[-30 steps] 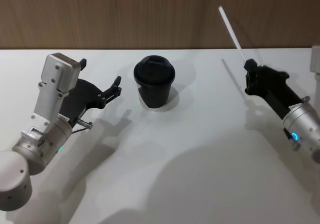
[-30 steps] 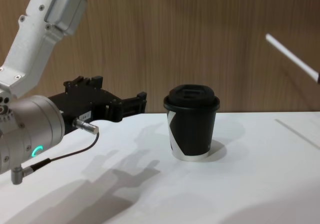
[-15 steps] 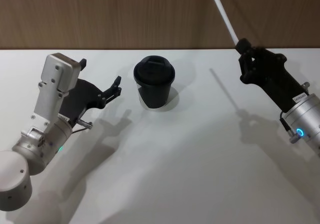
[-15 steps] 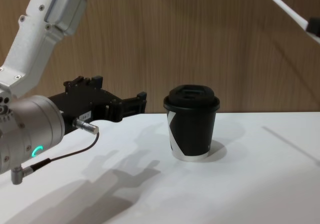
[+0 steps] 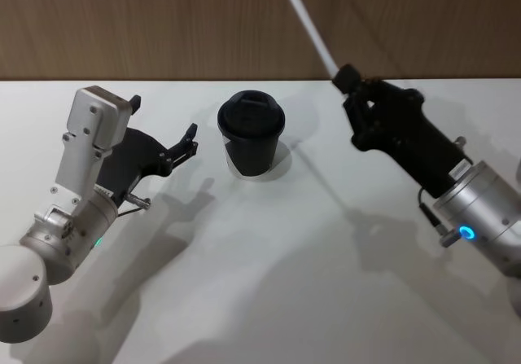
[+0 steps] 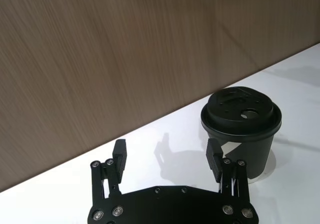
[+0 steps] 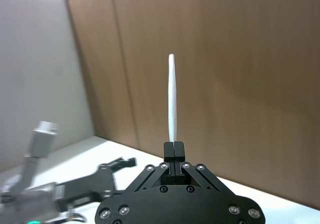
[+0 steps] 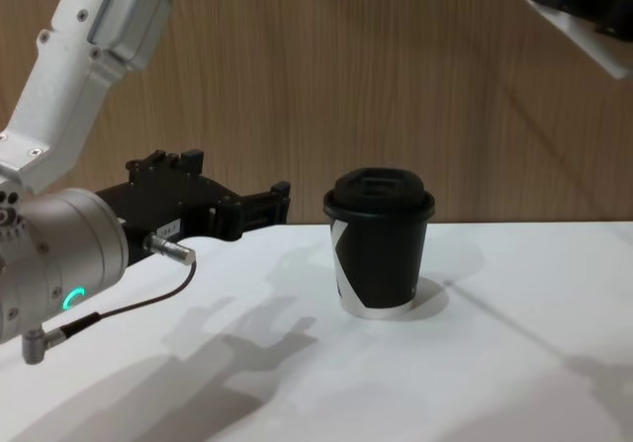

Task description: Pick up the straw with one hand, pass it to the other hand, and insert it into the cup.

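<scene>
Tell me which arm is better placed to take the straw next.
Left. The left gripper is open and empty beside the cup; the right gripper is shut on the straw.

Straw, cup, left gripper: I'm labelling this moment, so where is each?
straw (image 5: 308,24), head view, middle of its white shaft.
cup (image 8: 384,259), chest view, middle of its black side wall.
left gripper (image 6: 166,151), left wrist view, midway between its open fingertips.
</scene>
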